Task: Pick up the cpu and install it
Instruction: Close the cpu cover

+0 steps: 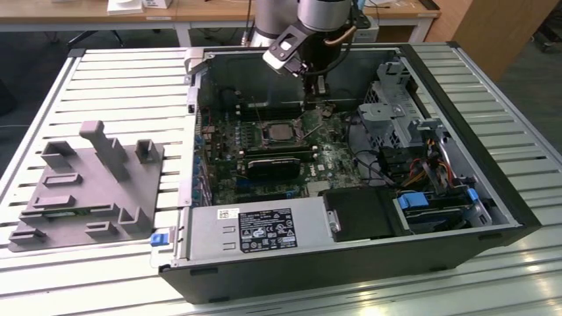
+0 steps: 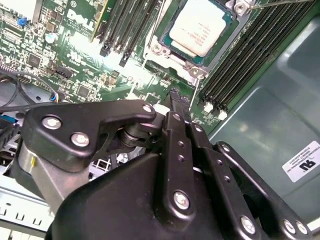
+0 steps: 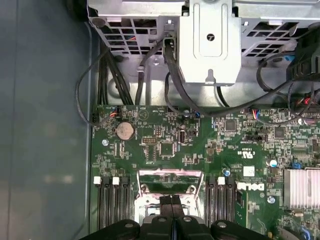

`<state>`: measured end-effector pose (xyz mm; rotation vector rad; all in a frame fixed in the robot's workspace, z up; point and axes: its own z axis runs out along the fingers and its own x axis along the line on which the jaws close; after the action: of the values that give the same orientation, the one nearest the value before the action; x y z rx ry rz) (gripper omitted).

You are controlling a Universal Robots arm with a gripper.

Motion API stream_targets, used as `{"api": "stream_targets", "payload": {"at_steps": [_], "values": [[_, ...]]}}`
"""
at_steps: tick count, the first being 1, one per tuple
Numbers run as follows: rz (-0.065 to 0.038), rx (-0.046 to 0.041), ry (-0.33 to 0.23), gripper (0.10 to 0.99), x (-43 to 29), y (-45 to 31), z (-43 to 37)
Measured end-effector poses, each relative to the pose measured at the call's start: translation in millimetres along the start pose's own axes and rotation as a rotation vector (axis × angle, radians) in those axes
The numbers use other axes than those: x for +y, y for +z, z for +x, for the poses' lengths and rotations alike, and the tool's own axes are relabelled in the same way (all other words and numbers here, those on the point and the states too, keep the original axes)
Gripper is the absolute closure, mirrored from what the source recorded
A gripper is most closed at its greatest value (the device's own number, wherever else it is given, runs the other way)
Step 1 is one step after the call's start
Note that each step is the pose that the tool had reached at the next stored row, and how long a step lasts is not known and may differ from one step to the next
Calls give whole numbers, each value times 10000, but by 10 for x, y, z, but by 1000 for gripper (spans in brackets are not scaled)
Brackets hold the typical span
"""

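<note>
The jaws are clenched tip to tip with nothing visible between them. In the second wrist view the gripper (image 2: 176, 102) hangs low over the motherboard (image 2: 75, 65), just off one corner of the socket (image 2: 156, 49). A thin metal lever (image 2: 194, 94) runs from that corner right alongside the fingertips; whether it touches them cannot be told. The cpu (image 2: 201, 25) is not in the grasp: it lies flat in the socket, pale top up, square with the metal frame around it, near the gripper but apart from it. Past the socket run the long memory slots (image 2: 242, 62). In the exterior view the arm reaches down into the open computer case (image 1: 351, 280), which lies on a slatted table (image 1: 105, 85), with the grey fixture block (image 1: 88, 184) well apart on the exterior view's left. Judged from this, the placing looks done, and the work in hand seems to concern the lever beside the closed fingers. To do that well, the push should fall on the rod alone and follow its arc rather than drive straight down, so that the tips do not slip onto the board's small parts or scrape the chip. Slow, even pressure, with the chip watched for any tilt in its seat, looks the safe way.
</note>
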<state>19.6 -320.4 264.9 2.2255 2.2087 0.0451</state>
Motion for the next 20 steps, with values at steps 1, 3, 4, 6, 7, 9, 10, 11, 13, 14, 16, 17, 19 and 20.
{"api": "stream_targets", "payload": {"at_steps": [1, 3, 4, 6, 7, 9, 10, 11, 13, 14, 16, 17, 19, 20], "values": [[-1, 1, 0, 980, 11, 3, 0], [0, 1, 0, 980, 38, 8, 1], [0, -1, 0, 980, 53, 9, 2], [0, 1, 1, 980, 82, 14, 4], [0, 0, 0, 980, 100, 17, 4], [8, -1, -1, 980, 137, 20, 5], [10, 0, 0, 980, 155, 22, 5], [11, 1, 1, 980, 172, 23, 5], [12, 0, -16, 980, 188, 24, 6], [12, 0, -52, 980, 190, 25, 5], [14, 2, -130, 980, 193, 29, 5], [14, 6, -175, 980, 198, 33, 5], [18, 4, -201, 980, 231, 42, 7], [23, 1, -200, 980, 251, 46, 9]]}}
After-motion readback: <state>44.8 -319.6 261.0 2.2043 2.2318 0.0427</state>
